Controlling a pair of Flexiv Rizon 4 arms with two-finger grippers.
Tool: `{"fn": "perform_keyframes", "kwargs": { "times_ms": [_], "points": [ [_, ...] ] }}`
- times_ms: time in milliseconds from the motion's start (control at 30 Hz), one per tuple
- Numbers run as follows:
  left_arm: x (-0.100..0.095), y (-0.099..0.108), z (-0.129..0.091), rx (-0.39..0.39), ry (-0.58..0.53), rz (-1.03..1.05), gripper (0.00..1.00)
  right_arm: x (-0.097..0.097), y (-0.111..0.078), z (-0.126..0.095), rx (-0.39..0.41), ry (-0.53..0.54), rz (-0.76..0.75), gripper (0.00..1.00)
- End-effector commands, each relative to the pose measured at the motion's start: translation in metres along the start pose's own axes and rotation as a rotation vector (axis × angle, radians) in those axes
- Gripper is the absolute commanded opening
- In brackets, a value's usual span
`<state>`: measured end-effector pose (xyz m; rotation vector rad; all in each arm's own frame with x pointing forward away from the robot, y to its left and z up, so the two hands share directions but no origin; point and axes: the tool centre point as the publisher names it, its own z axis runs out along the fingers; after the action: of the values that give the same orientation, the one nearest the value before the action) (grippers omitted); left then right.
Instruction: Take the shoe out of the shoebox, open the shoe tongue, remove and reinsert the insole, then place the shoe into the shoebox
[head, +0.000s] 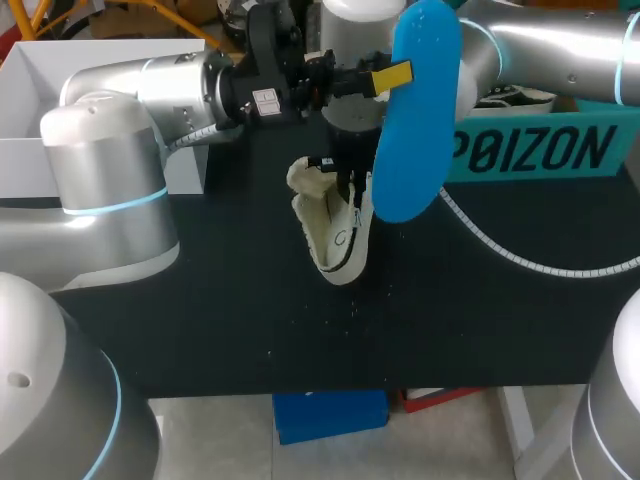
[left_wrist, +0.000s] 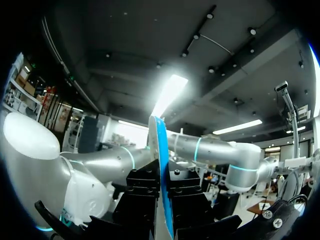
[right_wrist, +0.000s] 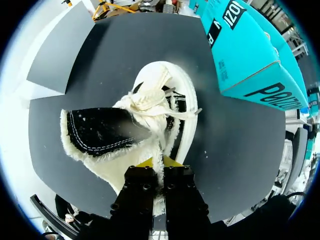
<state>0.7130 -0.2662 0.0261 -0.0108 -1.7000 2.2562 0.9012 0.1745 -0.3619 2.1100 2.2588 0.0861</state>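
Pins the soft white shoe (head: 335, 240) at the table's centre, right end effector (right_wrist: 159, 162) pinched shut on its rim, shoebox (head: 530, 150) at 2 o'clock. Clamps the blue insole (head: 415, 110) in the left end effector (head: 388, 75), aloft at the shoe's 12 o'clock. Looks light and bendy; best gripped near the heel end.

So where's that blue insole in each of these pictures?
Head view: insole held upright above the shoe, upper middle.
Left wrist view: edge-on, clamped in the left end effector.
Right wrist view: not in it.
Shared landmark: the right arm behind it, head and left wrist views.
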Motion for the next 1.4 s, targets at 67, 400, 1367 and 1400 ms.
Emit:
{"fn": "perform_keyframes", "kwargs": {
  "times_ms": [67, 400, 1367, 1400],
  "points": [
    [0.000, 0.001, 0.000, -0.001, 0.001, 0.002, 0.00, -0.006, -0.002, 0.011, -0.009, 0.010, -0.009, 0.00],
    [0.000, 0.001, 0.000, -0.001, 0.001, 0.002, 0.00, -0.022, -0.008, 0.020, -0.015, 0.035, 0.017, 0.14],
    [0.000, 0.001, 0.000, -0.001, 0.001, 0.002, 0.00, -0.026, -0.029, -0.087, -0.335, 0.947, -0.136, 1.00],
    [0.000, 0.001, 0.000, -0.001, 0.001, 0.002, 0.00, -0.026, -0.029, -0.087, -0.335, 0.947, -0.136, 1.00]
  ]
}}
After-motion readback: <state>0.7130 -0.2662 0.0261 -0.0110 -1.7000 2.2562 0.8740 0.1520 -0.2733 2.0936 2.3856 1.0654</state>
